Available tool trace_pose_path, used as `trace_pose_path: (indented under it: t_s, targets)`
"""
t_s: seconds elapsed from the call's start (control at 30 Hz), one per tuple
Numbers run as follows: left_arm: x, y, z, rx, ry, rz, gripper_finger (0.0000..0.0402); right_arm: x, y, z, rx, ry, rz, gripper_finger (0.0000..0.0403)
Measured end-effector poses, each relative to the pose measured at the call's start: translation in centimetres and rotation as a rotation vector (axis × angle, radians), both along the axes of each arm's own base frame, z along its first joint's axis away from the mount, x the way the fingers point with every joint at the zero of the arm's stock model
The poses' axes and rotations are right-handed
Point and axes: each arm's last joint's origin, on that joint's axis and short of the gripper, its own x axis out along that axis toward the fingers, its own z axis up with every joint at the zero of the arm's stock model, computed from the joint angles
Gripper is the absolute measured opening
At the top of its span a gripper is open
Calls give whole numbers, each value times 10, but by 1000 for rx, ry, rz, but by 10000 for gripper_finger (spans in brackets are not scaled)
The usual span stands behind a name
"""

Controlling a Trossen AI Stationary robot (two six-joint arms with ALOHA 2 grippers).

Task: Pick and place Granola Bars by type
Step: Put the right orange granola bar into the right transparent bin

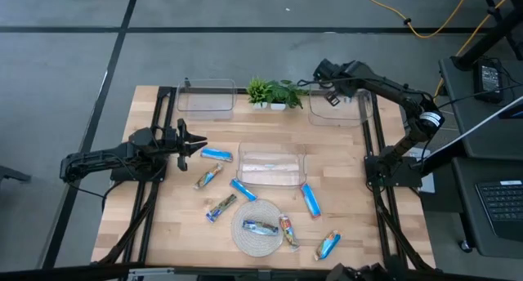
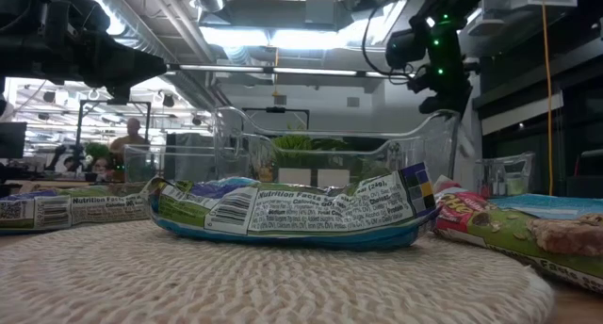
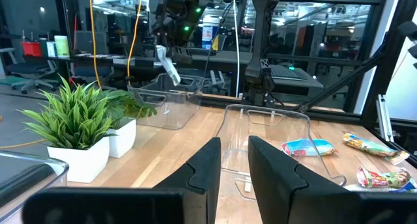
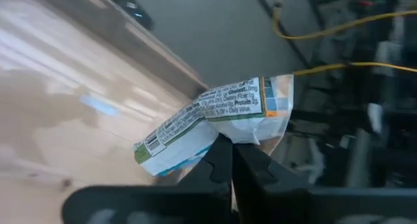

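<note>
My right gripper (image 1: 330, 95) is shut on a granola bar (image 4: 218, 118) with a white, green and blue wrapper. It holds the bar over the clear bin (image 1: 337, 109) at the table's far right. In the left wrist view the same bar (image 3: 169, 65) hangs under that gripper. My left gripper (image 1: 194, 142) waits open and level at the table's left, with nothing between its fingers (image 3: 204, 167). Several other bars lie flat on the table, among them a blue one (image 1: 216, 155) and another blue one (image 1: 310, 199). One more (image 1: 260, 227) (image 1: 288, 230) rests on the round woven mat (image 1: 245, 242), and another lies at its right edge. My right gripper pinches the bar between its two fingers at the middle of one long edge (image 4: 223, 137), where the wrapper bends. The fingers slant down from above. The bar is lifted clear above the bin and hangs tilted below the fingers.
A second clear bin (image 1: 206, 99) stands at the far left and a third (image 1: 271, 168) at the table's middle. A small potted plant (image 1: 274, 93) sits between the two far bins. Bare wood lies along the table's right side.
</note>
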Motion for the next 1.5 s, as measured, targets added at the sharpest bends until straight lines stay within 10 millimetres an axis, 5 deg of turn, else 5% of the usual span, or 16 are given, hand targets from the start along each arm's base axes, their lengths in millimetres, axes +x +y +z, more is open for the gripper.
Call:
trace_pose_path:
  t_s: [0.6, 1.17, 1.5]
  targets:
    - [0, 0, 0, 0, -1, 0, 72, 11, 11, 3, -175, 144, 28, 3]
    - [0, 0, 0, 0, 0, 0, 72, 45, -17, -68, -121, 300, 60, 3]
    - [0, 0, 0, 0, 0, 0, 72, 47, -19, -74, -113, 310, 62, 17]
